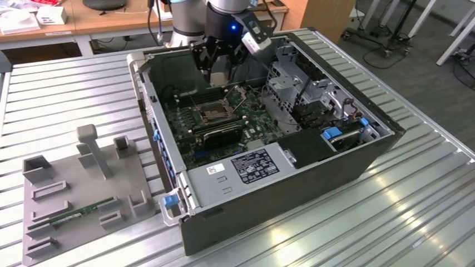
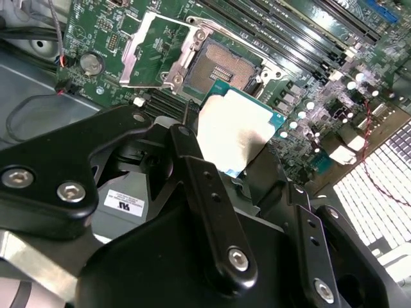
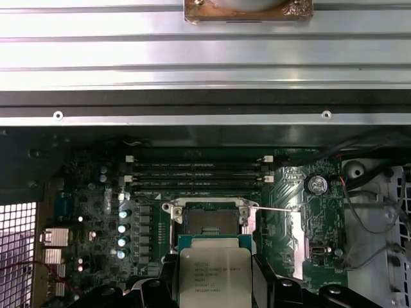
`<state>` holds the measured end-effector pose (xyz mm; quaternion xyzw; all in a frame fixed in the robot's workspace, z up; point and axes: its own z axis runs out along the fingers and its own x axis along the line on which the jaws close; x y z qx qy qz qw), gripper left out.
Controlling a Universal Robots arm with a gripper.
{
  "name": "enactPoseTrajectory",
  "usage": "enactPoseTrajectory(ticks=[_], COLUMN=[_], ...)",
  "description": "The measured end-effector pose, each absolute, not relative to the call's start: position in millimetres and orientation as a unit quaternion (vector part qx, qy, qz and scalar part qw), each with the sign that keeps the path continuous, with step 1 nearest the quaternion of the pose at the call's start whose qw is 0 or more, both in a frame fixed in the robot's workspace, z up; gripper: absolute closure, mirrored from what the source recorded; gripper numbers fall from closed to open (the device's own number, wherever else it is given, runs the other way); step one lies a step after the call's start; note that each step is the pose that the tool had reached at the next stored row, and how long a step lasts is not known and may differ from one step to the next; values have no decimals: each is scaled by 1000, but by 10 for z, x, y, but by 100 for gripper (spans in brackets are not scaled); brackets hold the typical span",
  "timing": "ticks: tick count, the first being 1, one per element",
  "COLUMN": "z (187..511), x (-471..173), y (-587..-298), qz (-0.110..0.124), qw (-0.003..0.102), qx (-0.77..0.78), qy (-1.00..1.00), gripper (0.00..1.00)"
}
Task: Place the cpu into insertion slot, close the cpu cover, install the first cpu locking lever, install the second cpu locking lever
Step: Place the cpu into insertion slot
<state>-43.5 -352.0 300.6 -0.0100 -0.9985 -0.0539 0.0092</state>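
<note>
Currently one cpu [image 3: 214, 269] is clamped by its opposite edges between the fingers of the tool [image 3: 216, 285], held just above the one open socket [image 3: 209, 221], not yet seated. It is judged light, stiff and fragile underneath, so edges are best gripped. One cover [image 2: 135, 58] is raised beside the socket.

My gripper [image 2: 234, 160] is matte black, linked bars pinned with silver screws [image 2: 238, 258]; behind the fingers [image 2: 192, 160] I see a white label [image 2: 123, 203] and blue-lit arm [image 1: 220, 18].
</note>
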Motion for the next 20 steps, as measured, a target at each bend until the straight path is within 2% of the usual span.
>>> enactPoseTrajectory(ticks=[20], z=[2820], x=[-437], y=[-3520], qz=[-54], qw=[3], qx=[-10], qy=[-998], gripper=[46])
